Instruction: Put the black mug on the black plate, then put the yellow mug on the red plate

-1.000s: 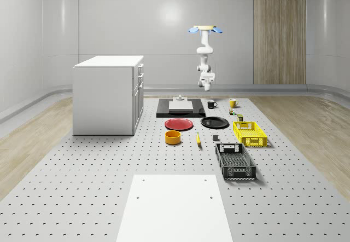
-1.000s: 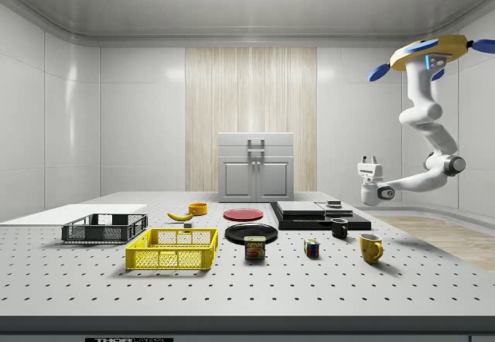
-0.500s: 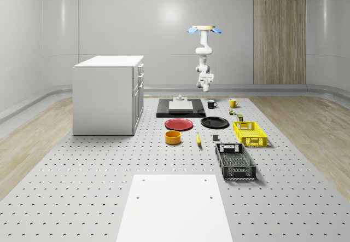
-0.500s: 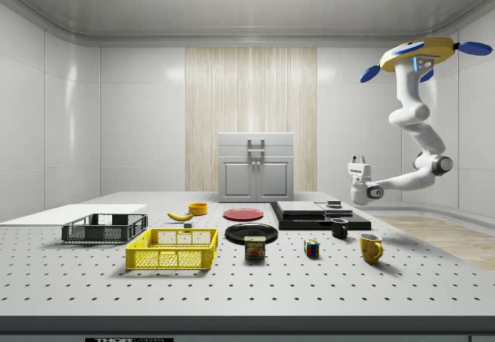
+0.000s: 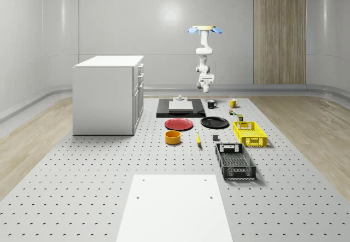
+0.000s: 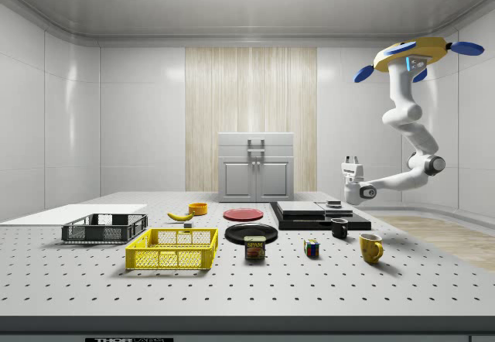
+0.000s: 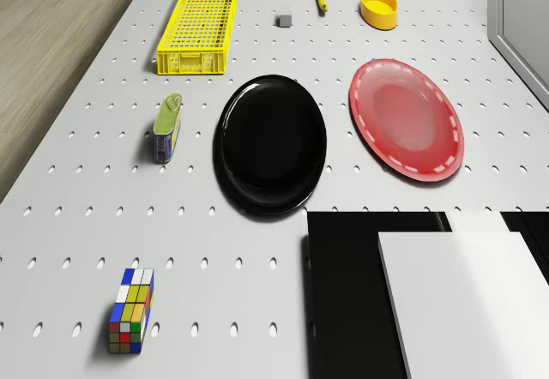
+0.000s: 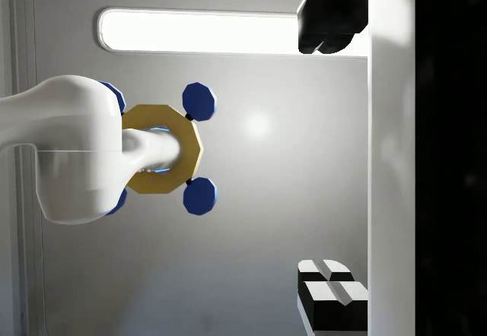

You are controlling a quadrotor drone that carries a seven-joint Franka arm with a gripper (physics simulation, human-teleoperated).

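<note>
Above black mug (image 6: 339, 228), tool (image 6: 353, 159) open, empty; black plate (image 7: 270, 142) bare.

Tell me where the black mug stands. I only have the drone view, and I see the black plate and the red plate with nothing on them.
Observer: The black mug stands upright on the table, at the side view's right of the black plate and apart from it.
Operator: And the yellow mug?
Observer: The yellow mug is also upright on the table, further to the side view's right, past the colour cube.
Operator: Where are the drone and the gripper?
Observer: The drone hovers high in the air. The arm bends down and back, so the gripper hangs roughly over the black mug, pointing upward, open and holding nothing.
</note>
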